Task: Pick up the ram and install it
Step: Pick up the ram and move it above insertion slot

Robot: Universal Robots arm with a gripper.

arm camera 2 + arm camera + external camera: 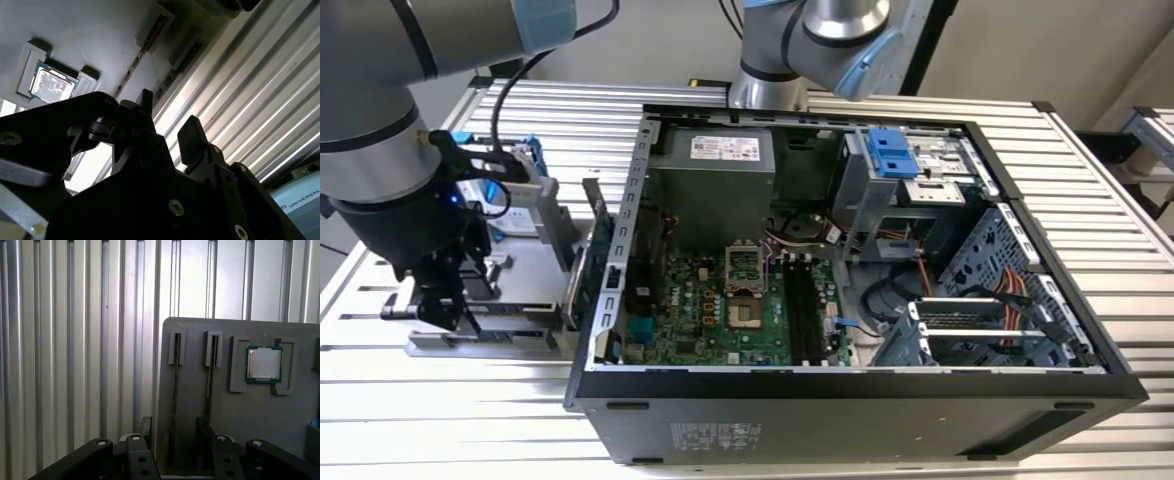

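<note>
Tool (173, 424): spread, grips nothing. Hovers over grey tray (250, 420) on slatted surface (75, 340), at exterior view's left of open computer case (854, 420). Ram (174, 390): on edge in tray slot, in line with finger gap. Processor chip (263, 364): seated in tray recess nearby.

table: ribbed aluminium slats (440, 420) | wall: plain, pale beige (1041, 40) | light: even

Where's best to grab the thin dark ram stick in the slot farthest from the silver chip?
Probably pinch the thin dark ram stick by its flat faces mid-length, coming from above the grey slotted tray: it stands on edge in a slot, leaving its top edge exposed. The open black gripper flanks it.
</note>
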